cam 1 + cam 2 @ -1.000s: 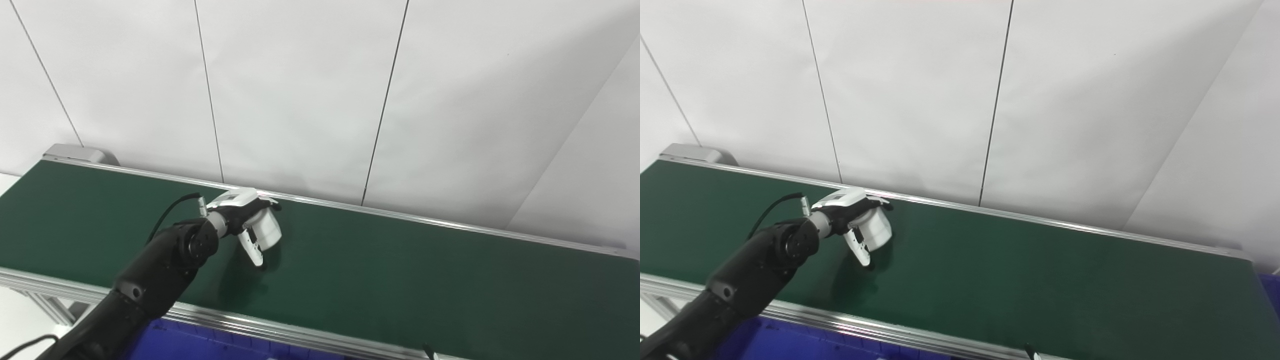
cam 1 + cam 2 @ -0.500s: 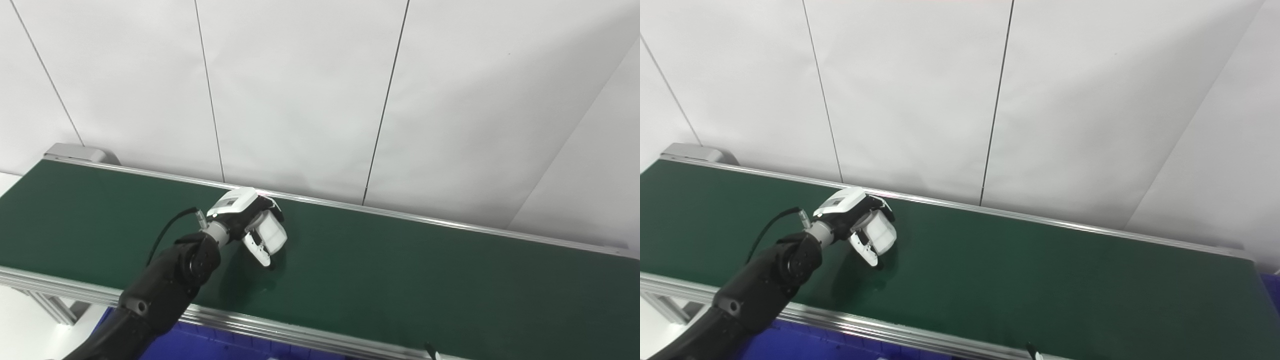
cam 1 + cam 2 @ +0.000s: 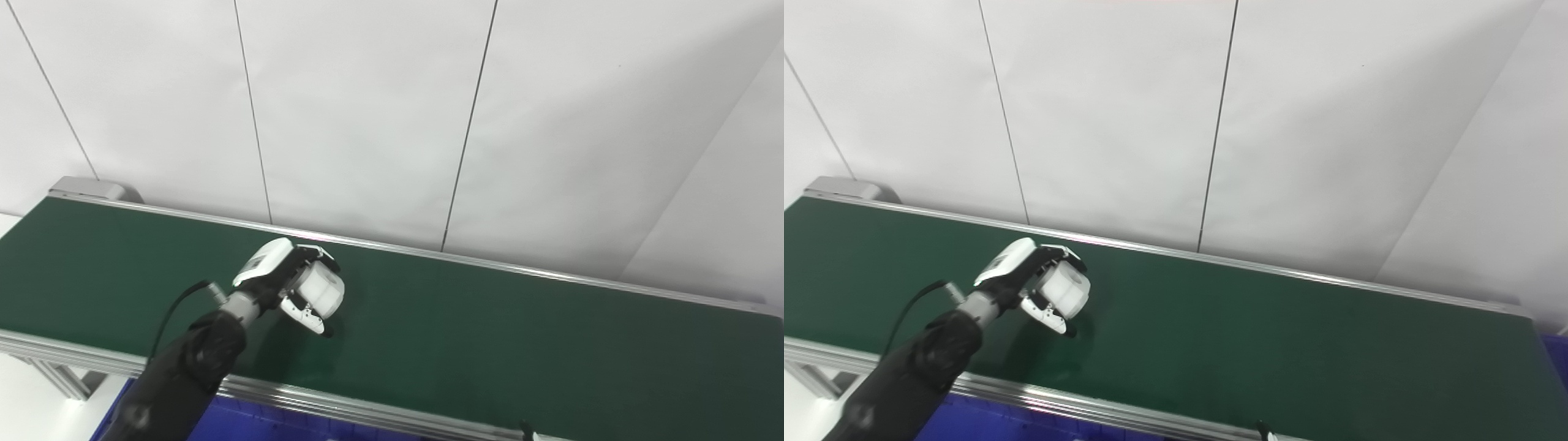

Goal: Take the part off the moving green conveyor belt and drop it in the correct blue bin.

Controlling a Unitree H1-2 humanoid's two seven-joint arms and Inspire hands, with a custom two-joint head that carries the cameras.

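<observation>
My left hand (image 3: 288,285) is shut on a white cylindrical part (image 3: 321,291), fingers over its top and thumb under it. It holds the part lifted a little above the green conveyor belt (image 3: 490,343), over the belt's left half. The same hand (image 3: 1032,278) and part (image 3: 1066,293) show in the right eye view. A blue bin (image 3: 245,425) shows as a strip under the belt's near rail at the bottom left. My right hand is out of view but for a fingertip at the bottom edge.
The belt runs from upper left to lower right between silver rails (image 3: 367,416). A white panelled wall (image 3: 392,122) stands right behind the far rail. A small dark and white tip (image 3: 527,429) pokes up at the bottom edge.
My left hand has raised the white part off the belt and tilted its wrist up. The arm has drawn back toward the near rail.
</observation>
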